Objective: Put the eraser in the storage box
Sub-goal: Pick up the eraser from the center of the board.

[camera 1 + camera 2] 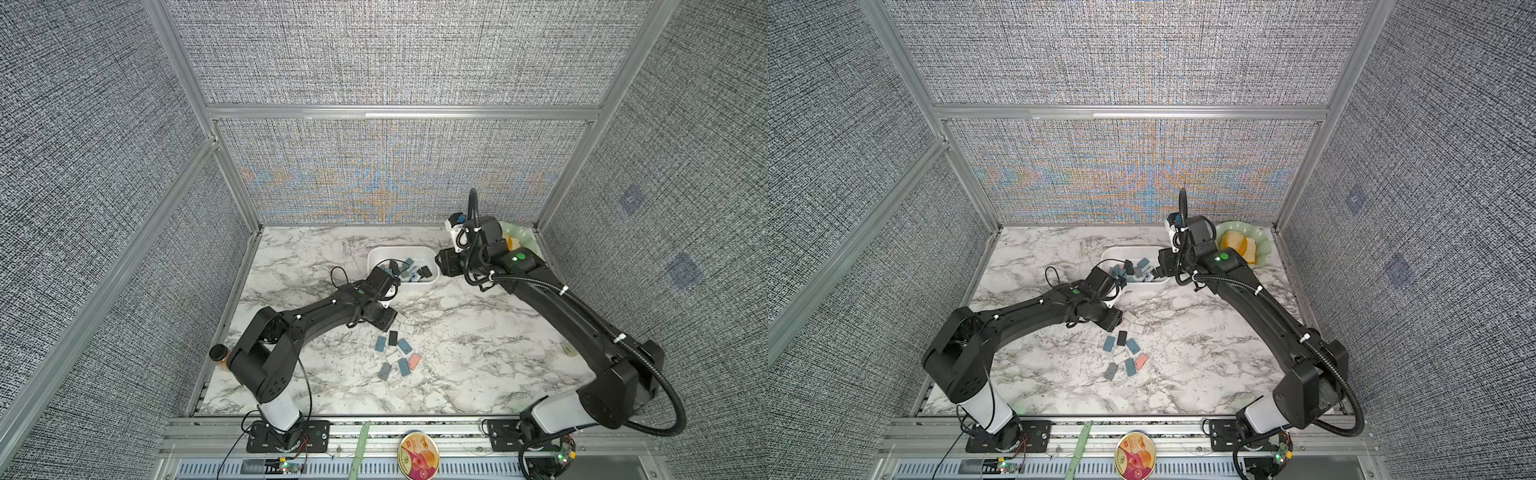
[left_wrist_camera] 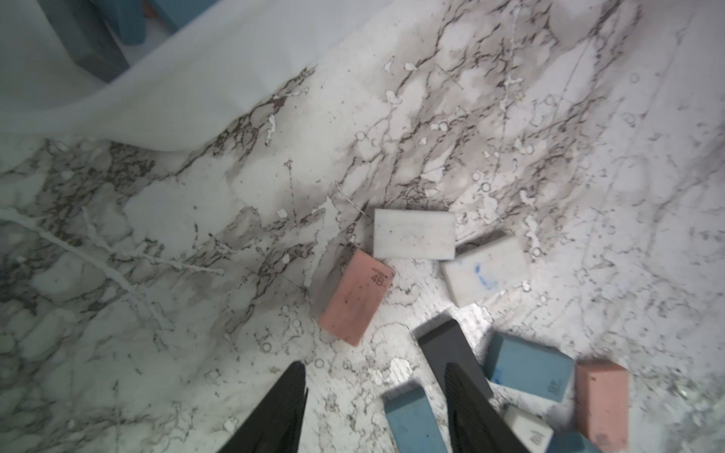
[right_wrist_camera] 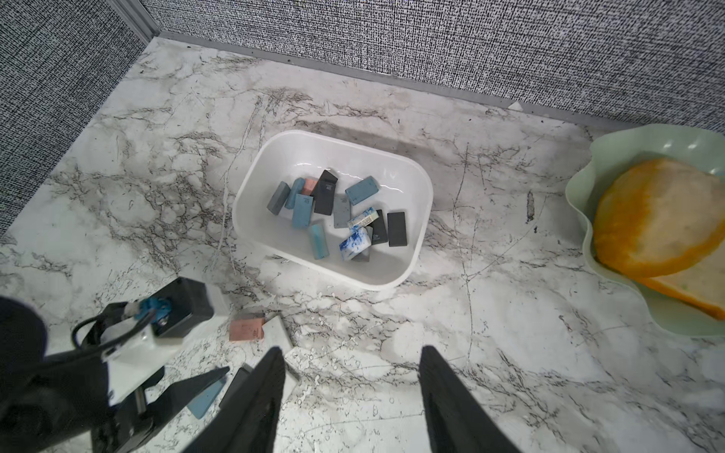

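Note:
The storage box (image 3: 396, 270) is a white tub at the back middle of the marble table and holds several blue, black, grey and white erasers. It also shows in both top views (image 1: 399, 250) (image 1: 1130, 250). Loose erasers (image 1: 397, 353) lie in a cluster nearer the front. My left gripper (image 2: 374, 368) is open above this cluster. A blue eraser (image 2: 412, 419) lies on the table under the gap and a black eraser (image 2: 447, 349) lies by one finger. A pink eraser (image 2: 355, 298) lies just ahead. My right gripper (image 3: 352, 350) is open and empty over bare table, in front of the box.
A pale green scalloped dish (image 1: 1264, 245) with orange-crusted slices stands at the back right, close to the right arm. A black-capped bottle (image 1: 218, 355) stands by the left arm's base. A round tin (image 1: 417, 455) and a green stick (image 1: 361, 446) lie on the front rail.

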{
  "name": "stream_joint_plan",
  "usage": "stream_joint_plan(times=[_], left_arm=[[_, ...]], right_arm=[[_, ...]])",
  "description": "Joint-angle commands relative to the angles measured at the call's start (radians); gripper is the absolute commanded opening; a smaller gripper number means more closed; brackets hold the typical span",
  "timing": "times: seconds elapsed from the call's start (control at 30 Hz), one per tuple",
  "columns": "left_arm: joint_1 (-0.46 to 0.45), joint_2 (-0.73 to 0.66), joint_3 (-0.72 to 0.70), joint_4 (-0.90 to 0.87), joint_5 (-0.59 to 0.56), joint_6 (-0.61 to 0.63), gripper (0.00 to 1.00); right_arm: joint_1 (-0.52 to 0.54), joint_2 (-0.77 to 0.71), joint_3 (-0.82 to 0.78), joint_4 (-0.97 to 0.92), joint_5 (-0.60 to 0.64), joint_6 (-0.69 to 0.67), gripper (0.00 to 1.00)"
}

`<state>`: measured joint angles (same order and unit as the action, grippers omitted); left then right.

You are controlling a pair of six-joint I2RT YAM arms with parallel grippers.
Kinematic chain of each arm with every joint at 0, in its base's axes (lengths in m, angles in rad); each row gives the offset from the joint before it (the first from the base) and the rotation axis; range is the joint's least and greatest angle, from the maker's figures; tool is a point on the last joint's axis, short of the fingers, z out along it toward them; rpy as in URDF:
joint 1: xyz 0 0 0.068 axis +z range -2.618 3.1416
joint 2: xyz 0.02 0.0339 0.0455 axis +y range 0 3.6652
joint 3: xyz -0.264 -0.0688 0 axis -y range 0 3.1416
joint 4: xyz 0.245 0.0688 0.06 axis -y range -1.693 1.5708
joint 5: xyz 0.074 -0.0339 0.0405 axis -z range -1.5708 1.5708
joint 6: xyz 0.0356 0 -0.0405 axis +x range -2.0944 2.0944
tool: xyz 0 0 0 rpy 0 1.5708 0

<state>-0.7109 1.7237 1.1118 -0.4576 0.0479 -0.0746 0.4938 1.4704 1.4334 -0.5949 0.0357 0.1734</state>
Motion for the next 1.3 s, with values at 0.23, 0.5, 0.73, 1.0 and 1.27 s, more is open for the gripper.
stream_joint_plan(times=[0.23, 0.5, 0.73, 1.0, 1.27], left_arm=[[-0.002, 0.102, 0.047, -0.004, -0.025, 0.109, 0.61], [0.000, 0.152, 0.045, 0.019, -0.031, 0.108, 0.61], [0.000, 0.154, 0.040, 0.073, -0.049, 0.108, 0.61], [0.000, 0.194, 0.029, 0.056, -0.036, 0.094, 0.58], [0.000, 0.158, -0.020, 0.056, -0.025, 0.059, 0.51]], right_arm=[[-0.027, -0.081, -0.077, 0.030, 0.018, 0.028, 0.59], [-0.034, -0.092, -0.102, 0.035, 0.013, 0.041, 0.59], [-0.034, -0.083, -0.111, 0.037, -0.006, 0.057, 0.59], [-0.034, -0.097, -0.117, 0.032, 0.000, 0.059, 0.59], [-0.035, -0.089, -0.125, 0.033, -0.005, 0.063, 0.59]])
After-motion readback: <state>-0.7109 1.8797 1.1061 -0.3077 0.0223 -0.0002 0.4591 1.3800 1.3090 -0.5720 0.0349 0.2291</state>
